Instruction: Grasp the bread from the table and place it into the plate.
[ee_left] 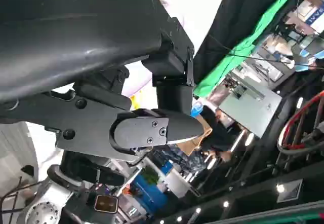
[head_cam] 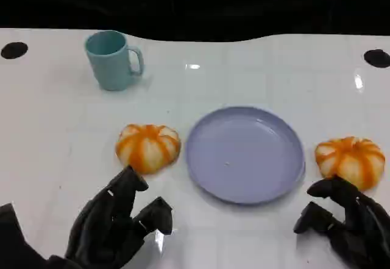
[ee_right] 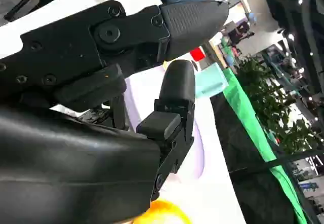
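Note:
Two orange-and-white striped breads lie on the white table. One bread [head_cam: 148, 147] sits just left of the lilac plate [head_cam: 245, 153], the other bread [head_cam: 350, 160] just right of it. The plate holds nothing. My left hand [head_cam: 119, 223] hovers close in front of the left bread, fingers apart and holding nothing. My right hand [head_cam: 347, 220] is directly in front of the right bread, fingertips nearly at it, also holding nothing. In the right wrist view a yellow edge of the bread [ee_right: 164, 215] shows beside my right hand [ee_right: 152, 82]; the plate [ee_right: 195, 153] lies beyond the fingers.
A teal cup [head_cam: 111, 60] stands at the back left, its handle to the right; it also appears in the right wrist view as the cup [ee_right: 211, 80]. Black round marks sit at the table's far corners [head_cam: 13, 50]. The far table edge borders a dark background.

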Robot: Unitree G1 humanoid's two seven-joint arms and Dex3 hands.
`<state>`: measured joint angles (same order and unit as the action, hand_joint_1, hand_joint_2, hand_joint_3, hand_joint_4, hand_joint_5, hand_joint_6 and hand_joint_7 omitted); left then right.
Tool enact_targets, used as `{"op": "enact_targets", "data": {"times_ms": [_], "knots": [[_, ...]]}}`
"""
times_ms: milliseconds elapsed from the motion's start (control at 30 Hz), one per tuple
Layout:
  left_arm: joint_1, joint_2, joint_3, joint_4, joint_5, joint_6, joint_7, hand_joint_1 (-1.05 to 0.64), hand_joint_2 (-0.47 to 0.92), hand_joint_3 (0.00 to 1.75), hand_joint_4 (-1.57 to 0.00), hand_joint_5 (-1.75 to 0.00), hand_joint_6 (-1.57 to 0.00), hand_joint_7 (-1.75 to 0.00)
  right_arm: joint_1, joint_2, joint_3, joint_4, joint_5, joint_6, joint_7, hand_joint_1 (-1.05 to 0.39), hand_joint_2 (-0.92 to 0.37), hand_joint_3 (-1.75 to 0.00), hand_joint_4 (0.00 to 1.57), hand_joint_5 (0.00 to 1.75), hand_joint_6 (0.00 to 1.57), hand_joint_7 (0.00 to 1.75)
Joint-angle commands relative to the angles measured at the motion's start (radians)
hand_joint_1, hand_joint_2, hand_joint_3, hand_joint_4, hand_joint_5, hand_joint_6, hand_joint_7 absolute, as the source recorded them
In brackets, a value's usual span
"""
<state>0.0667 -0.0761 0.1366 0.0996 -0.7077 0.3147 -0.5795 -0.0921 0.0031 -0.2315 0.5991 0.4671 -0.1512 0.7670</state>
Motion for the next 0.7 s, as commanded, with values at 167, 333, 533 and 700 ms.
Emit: {"op": "enact_targets", "data": {"times_ms": [167,333,533,700], "knots": [[-0.002,0.014,0.005,-0.005,0.008,-0.001,-0.004,-0.55,0.92,0.30,-0.77,-1.75,-0.59,-1.68,0.002,-0.013,-0.005,0.006,-0.006,0.007,-0.008,-0.51,-0.92,-0.21,0.69,1.44,0.69,1.01],[-0.001,0.017,0.003,-0.006,0.008,-0.005,-0.013,-0.55,0.92,0.31,-0.77,-1.75,-0.59,-1.69,0.009,-0.011,-0.004,-0.005,-0.008,0.004,-0.019,-0.50,-0.92,-0.21,0.69,1.45,0.68,1.02],[0.001,0.015,0.003,-0.007,0.008,-0.009,-0.013,-0.56,0.92,0.32,-0.77,-1.75,-0.60,-1.69,0.009,-0.010,-0.004,-0.006,-0.001,0.012,-0.014,-0.50,-0.92,-0.21,0.69,1.45,0.68,1.03],[-0.014,0.013,0.009,-0.008,0.009,-0.018,-0.007,-0.56,0.92,0.30,-0.78,-1.75,-0.60,-1.68,0.005,-0.009,-0.001,-0.004,-0.009,0.003,-0.019,-0.50,-0.92,-0.21,0.70,1.45,0.68,1.04]]}}
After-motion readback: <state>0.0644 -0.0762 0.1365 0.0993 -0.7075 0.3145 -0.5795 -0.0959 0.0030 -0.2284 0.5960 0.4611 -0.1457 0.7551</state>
